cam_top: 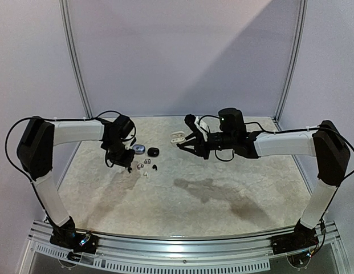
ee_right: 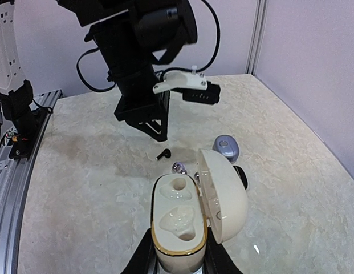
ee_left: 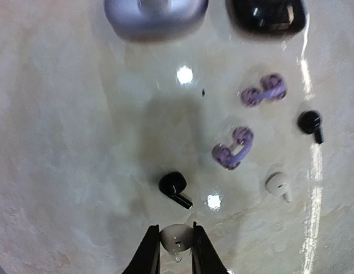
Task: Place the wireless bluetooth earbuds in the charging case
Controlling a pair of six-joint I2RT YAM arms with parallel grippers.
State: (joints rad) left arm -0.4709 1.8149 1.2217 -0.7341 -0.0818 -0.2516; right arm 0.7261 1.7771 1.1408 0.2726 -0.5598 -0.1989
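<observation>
Progress looks early: the open white charging case (ee_right: pixel 177 222), clamped in the right gripper's (ee_right: pixel 179 260) jaws, shows both wells empty, while the left gripper's (ee_left: pixel 174 242) jaws pinch what seems a white earbud (ee_left: pixel 177 237) low over the surface (ee_left: pixel 80 142), other earbuds (ee_left: pixel 175 188) lying loose.

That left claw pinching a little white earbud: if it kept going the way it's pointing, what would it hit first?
The pale marbled tabletop, almost at once: the left gripper points down at it, shut on the white earbud. The gap, if any, is unclear.
</observation>
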